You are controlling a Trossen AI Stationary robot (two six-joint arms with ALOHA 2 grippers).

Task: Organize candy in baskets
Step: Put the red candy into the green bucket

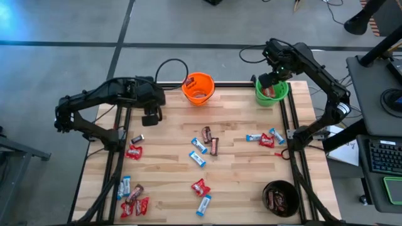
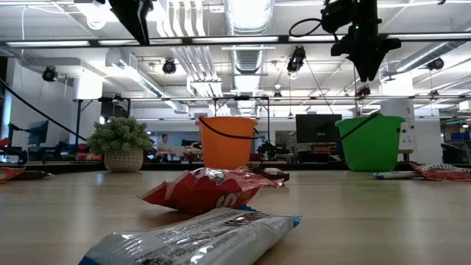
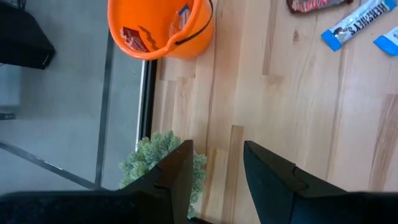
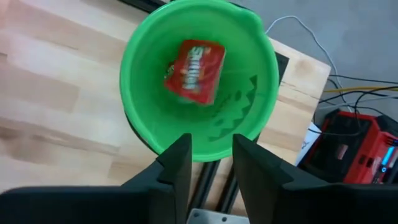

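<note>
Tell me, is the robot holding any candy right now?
No. The right claw is open above the green bucket, with a red candy just released and dropping into it. The left claw is open and empty too.

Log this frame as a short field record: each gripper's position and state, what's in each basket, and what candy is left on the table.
right gripper: above the green basket, fingers apart, nothing between them
left gripper: over the table's far left part, near the small plant, open and empty
green basket contents: one red candy, just dropping in
orange basket: holds at least a red and a blue wrapper
black basket: dark brown wrappers inside
table: red, blue and brown candies still scattered across it
</note>
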